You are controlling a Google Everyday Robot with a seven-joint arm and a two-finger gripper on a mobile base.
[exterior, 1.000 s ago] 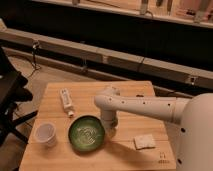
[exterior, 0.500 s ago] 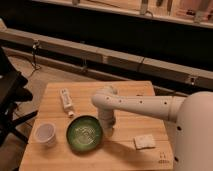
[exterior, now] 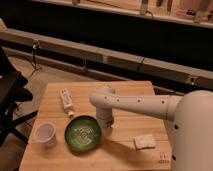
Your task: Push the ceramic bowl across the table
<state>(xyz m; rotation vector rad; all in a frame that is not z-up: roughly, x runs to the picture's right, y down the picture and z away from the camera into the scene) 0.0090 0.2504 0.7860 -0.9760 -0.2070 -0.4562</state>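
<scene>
Gripper [exterior: 106,126]: pointing down at the end of the white jointed arm [exterior: 135,102], low over the table and right against the right side of the bowl's rim. Contact looks likely, but I can't confirm it. I also can't tell whether the gripper is open or closed, since the wrist housing hides it from this angle.

Near edge: square light-wood plank tabletop [exterior: 115,159], grain running left to right, with a small dark mark [exterior: 161,159] at the front-right corner. The robot's big white rounded body [exterior: 196,131] fills the right foreground.

Front row, left to right:
- small translucent whitish cup [exterior: 45,134], upright, near the front-left corner
- round shallow glossy dark-green ceramic bowl [exterior: 82,133], upright, front-centre, just right of the cup with a small gap. Pale swirl marks inside, thin darker rim, clearly wider than the cup.
- small flat white squarish pad [exterior: 145,142], lying on the wood right of the gripper, apart from it

Mid-table: white tube-shaped item with a pale cap [exterior: 66,101], lying flat behind the bowl, running front to back, not touching the bowl.

Off the table: black chair frame [exterior: 10,95] at the left edge. Beyond the table is grey floor, then a long low pale ledge [exterior: 125,60] with dark cables hanging off it.
</scene>
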